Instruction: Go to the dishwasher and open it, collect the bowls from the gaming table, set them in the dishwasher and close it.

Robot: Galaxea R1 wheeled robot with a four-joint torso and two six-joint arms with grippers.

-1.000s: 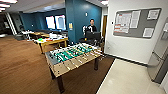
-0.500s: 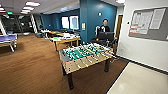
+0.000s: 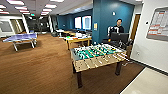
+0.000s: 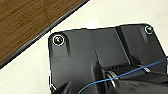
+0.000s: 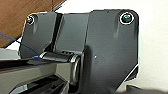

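A cluttered table (image 3: 78, 39), long with a pale top and yellowish edge, stands in the middle distance beyond the foosball table; small items lie on it, too blurred to name. The bowls cannot be made out from here. The dishwasher is out of view. In the left wrist view my left gripper (image 4: 61, 88) is a dark shape at the picture's edge, over the robot's dark plate (image 4: 82, 50). In the right wrist view my right gripper (image 5: 140, 89) is likewise a dark sliver beside the plate (image 5: 110, 50).
A green-field foosball table (image 3: 97, 56) stands close ahead on the brown wood floor. A blue ping-pong table (image 3: 21, 38) is at far left. A person (image 3: 119, 28) stands behind a dark rig by the teal wall. Pale flooring (image 3: 147, 83) lies at lower right.
The whole head picture has shifted, so the camera has turned and moved. The foosball table now shows farther right and the ping-pong table has come fully into view at left.
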